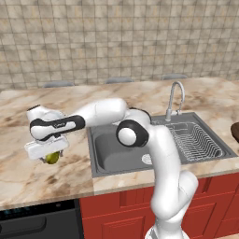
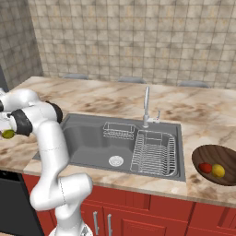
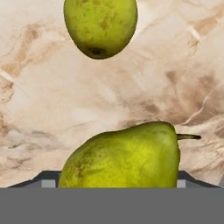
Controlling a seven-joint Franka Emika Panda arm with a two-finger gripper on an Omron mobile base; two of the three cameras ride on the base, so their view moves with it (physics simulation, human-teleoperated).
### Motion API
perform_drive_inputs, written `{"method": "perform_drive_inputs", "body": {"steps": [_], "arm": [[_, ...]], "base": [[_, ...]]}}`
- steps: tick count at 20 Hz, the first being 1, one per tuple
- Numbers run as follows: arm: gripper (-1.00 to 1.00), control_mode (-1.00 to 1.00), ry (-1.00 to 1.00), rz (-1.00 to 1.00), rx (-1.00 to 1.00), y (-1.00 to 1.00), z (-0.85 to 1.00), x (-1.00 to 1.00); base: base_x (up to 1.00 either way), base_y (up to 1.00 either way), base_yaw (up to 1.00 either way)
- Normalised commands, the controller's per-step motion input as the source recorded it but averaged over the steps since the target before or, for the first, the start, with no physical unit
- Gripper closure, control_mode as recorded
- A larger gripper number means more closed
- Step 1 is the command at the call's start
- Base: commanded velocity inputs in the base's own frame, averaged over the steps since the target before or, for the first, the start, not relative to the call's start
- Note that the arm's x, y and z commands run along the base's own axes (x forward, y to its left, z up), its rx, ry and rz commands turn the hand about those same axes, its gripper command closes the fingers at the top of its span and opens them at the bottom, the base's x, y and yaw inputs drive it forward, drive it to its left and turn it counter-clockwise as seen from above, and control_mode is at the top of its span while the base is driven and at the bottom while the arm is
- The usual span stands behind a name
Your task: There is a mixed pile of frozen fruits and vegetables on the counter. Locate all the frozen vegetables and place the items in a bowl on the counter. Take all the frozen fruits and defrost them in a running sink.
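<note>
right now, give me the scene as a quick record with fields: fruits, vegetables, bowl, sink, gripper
fruits: two yellow-green fruits on the counter left of the sink; near fruit fills the space at the gripper, far fruit lies apart beyond it
vegetables: red item and yellow-orange item side by side in the bowl
bowl: dark brown bowl on the counter right of the sink
sink: grey sink, no fruit inside, no water visible from the faucet
gripper: low over the near fruit; grip unclear
</note>
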Motion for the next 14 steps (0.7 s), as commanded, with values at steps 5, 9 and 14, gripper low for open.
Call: {"method": "perform_drive_inputs", "body": {"steps": [5, 9, 14], "arm": [[1.0, -1.0, 0.01, -0.02, 0.02, -0.73, 0.18, -0.26], [1.0, -1.0, 0.0, -0.03, 0.12, -0.91, 0.17, -0.21], [1.0, -1.0, 0.0, -0.04, 0.16, -0.95, -0.04, 0.01]], "base": [[0.0, 0.0, 0.0], [0.0, 0.0, 0.0], [0.0, 0.0, 0.0]]}}
